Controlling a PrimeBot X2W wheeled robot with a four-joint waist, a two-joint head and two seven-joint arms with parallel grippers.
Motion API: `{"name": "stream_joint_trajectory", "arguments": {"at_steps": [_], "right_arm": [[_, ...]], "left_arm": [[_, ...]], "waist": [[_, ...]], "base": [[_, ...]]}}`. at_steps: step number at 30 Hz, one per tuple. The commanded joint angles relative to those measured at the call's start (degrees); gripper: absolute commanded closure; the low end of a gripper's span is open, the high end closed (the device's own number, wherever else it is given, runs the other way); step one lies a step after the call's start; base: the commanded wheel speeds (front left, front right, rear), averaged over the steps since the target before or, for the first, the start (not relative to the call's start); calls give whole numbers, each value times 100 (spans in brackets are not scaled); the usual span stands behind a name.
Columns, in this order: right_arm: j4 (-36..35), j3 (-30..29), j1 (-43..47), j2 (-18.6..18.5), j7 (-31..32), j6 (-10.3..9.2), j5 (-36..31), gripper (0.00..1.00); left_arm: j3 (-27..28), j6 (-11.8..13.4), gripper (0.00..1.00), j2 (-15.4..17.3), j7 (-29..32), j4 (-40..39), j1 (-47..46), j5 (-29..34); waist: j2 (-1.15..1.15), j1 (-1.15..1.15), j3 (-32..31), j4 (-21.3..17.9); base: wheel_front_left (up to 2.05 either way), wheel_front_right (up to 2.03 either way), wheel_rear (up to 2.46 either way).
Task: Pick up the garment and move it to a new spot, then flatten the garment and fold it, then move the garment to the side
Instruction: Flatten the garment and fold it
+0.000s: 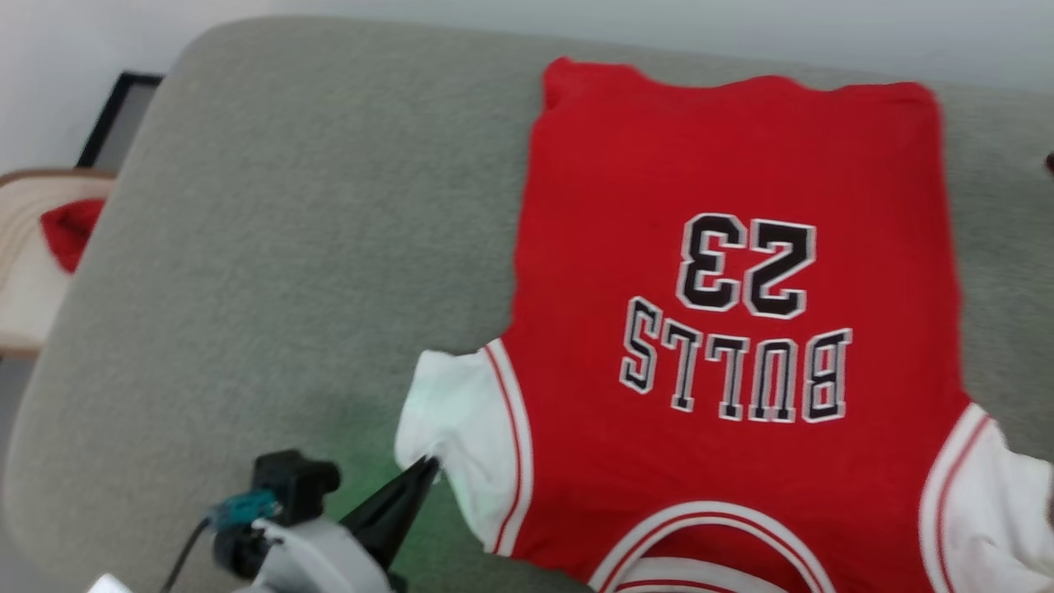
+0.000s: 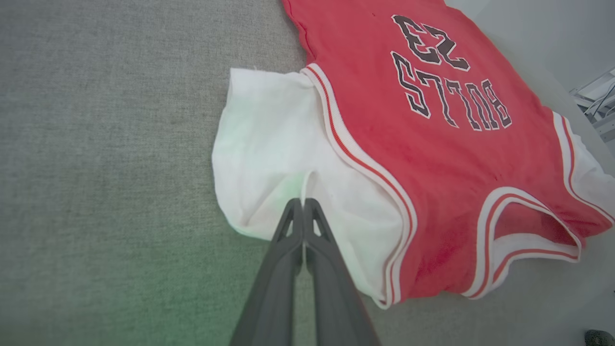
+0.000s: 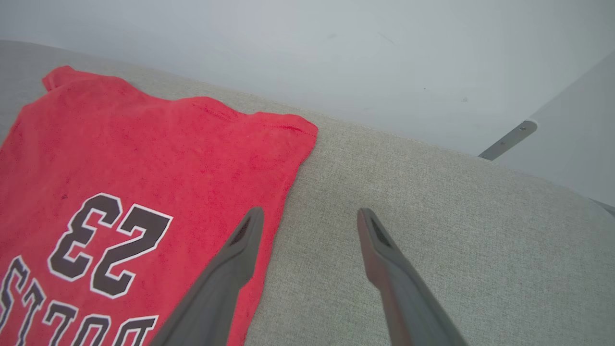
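Two grippers, flattening step: left gripper (image 2: 303,204) clamped shut on sleeve (image 2: 259,158) of garment (image 1: 725,247) near cushion (image 1: 288,247) front edge, right gripper (image 3: 310,216) spread, empty; next likely needs an outward sleeve tug.

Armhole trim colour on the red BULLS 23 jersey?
Red jersey trim: white, thin red stripe; left wrist view shows best.

The garment (image 1: 725,165) is bright red with short white sleeves, white-and-red striped trim at the armholes and neck, and black, white-edged "BULLS 23" lettering. The cushion (image 1: 288,247) under it is grey-beige woven cloth, tinged green beside the dark grey left end effector (image 1: 428,468). The right end effector (image 3: 310,216) is dark grey too. At far left, a plain red cloth (image 1: 70,231) lies in a cream basket. The wall (image 1: 741,33) is pale grey.
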Motion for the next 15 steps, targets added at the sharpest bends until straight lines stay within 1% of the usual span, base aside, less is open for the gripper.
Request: {"name": "stream_joint_trajectory", "arguments": {"at_steps": [1, 6, 8, 11, 15], "right_arm": [[202, 25, -263, 26, 62, -3, -107, 0], [1427, -89, -1202, 118, 275, -4, -515, 0], [1842, -224, -1523, 115, 360, -4, -728, 0], [2478, -582, -1934, 155, 364, -4, -1136, 0], [3148, -1105, -2326, 272, 397, -4, -1702, 0]], "left_arm": [[-29, -78, 100, -111, 13, 53, -159, 63], [-172, -366, 100, -537, 47, 384, -577, 223], [-216, -481, 100, -698, 37, 510, -716, 267], [-285, -643, 100, -924, 13, 710, -900, 330], [-370, -815, 100, -1175, -24, 977, -1078, 381]], "waist": [[0, 0, 371, 503], [0, 0, 722, 963], [0, 0, 862, 1139], [0, 0, 1061, 1360], [0, 0, 1268, 1593]], "base": [[0, 0, 0], [0, 0, 0], [0, 0, 0], [0, 0, 0], [0, 0, 0]]}}
